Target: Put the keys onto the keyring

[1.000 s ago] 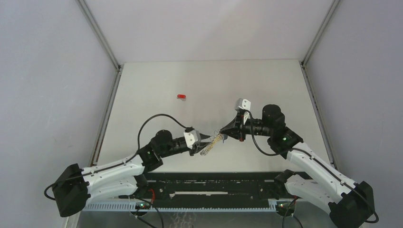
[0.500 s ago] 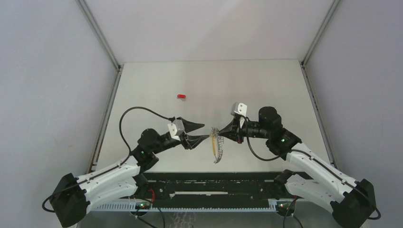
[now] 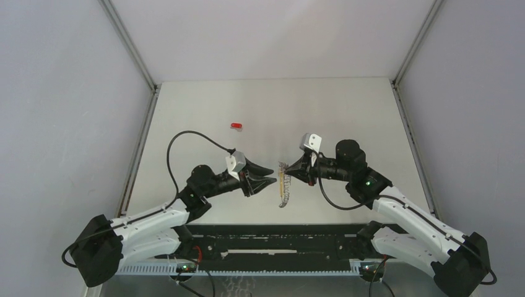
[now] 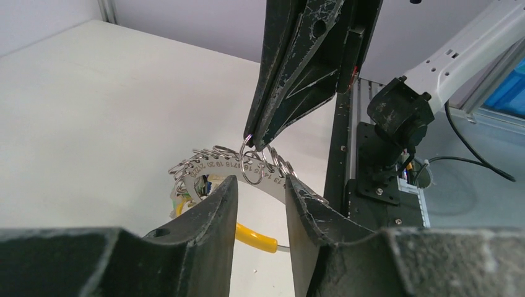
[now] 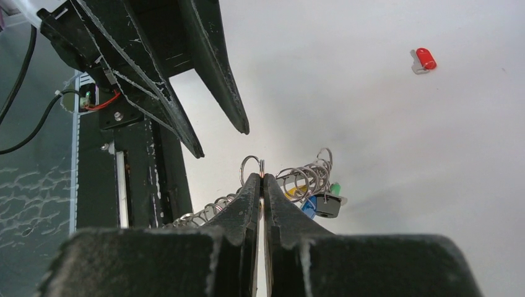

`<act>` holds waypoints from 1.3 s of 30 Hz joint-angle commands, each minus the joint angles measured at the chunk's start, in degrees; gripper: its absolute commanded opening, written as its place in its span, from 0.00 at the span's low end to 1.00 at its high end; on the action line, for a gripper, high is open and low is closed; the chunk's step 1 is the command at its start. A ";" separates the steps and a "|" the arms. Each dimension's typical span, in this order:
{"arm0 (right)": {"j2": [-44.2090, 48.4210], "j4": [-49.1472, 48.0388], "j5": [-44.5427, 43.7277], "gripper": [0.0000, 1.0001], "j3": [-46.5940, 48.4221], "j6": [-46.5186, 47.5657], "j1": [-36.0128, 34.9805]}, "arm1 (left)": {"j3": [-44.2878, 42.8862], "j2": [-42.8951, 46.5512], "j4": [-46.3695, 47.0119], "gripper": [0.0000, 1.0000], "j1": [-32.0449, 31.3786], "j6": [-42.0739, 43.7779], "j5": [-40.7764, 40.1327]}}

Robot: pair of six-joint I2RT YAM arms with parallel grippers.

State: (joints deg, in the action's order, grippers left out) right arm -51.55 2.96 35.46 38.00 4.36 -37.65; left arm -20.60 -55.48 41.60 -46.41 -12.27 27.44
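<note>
The keyring [image 3: 283, 187] is a curved metal strip with numbered holes and several split rings. It hangs above the table from my right gripper [image 3: 287, 171], which is shut on one ring [image 5: 251, 167]. Blue [image 5: 309, 206], green [image 5: 335, 188] and yellow [image 5: 296, 192] keys hang on it beside a black tag [image 5: 328, 205]. My left gripper [image 3: 273, 174] is open, with its jaws just short of the strip [image 4: 216, 168] and not touching it. The red key [image 3: 236, 125] lies alone on the table at the far left, and also shows in the right wrist view [image 5: 425, 59].
A yellow-sleeved wire [image 4: 254, 236] hangs below the strip. The black rail [image 3: 272, 238] with the arm bases runs along the near table edge. Metal frame posts [image 3: 127, 43] stand at the back corners.
My left gripper let go of the keyring, opened and pulled back, then came close again. The keyring swung down and hangs upright from my right gripper.
</note>
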 commanded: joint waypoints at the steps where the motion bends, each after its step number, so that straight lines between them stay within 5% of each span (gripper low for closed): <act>1: 1.03 -2.95 -0.82 0.00 2.67 0.93 -0.58 | -2.59 -1.51 4.22 0.38 -0.09 -2.98 0.77; 22: 1.01 -3.04 -0.46 0.00 2.72 0.98 -0.93 | -6.21 -6.49 4.76 0.22 -0.26 -4.34 2.79; 39: 1.41 -2.83 -0.74 0.00 2.71 0.75 -1.37 | -7.55 -9.08 5.52 0.24 -0.62 -5.52 3.93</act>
State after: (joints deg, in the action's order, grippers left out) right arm -51.46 3.27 34.50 38.00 5.08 -38.35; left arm -23.70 -64.23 44.47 -46.46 -16.60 29.78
